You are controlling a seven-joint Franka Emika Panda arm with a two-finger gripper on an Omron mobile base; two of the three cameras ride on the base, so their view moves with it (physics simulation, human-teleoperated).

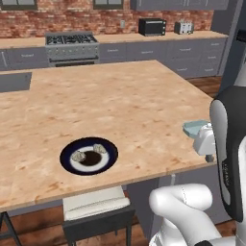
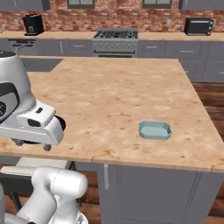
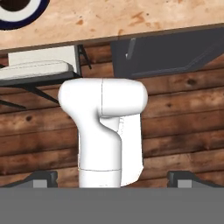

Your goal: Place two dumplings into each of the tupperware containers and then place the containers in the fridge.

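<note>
Two dumplings (image 1: 78, 156) (image 1: 99, 148) lie on a round dark blue plate (image 1: 89, 156) with a white centre, near the counter's front edge. A corner of that plate (image 3: 17, 11) also shows in the hand view. One pale blue-teal tupperware container (image 2: 155, 130) sits empty near the front right of the counter (image 1: 144, 105); it is also seen as the teal container (image 1: 194, 127) behind my hand. My gripper (image 3: 113, 179) is open, fingertips (image 3: 41, 178) wide apart, holding nothing. It hangs at the counter's front edge between plate and container. The fridge is out of view.
A stool with a pale cushion (image 1: 96, 204) stands under the counter's front edge below the plate. A stove (image 2: 114, 41), toaster oven (image 1: 152, 26) and grey cabinets line the brick back wall. A sink cutout (image 1: 14, 81) lies at the counter's far left.
</note>
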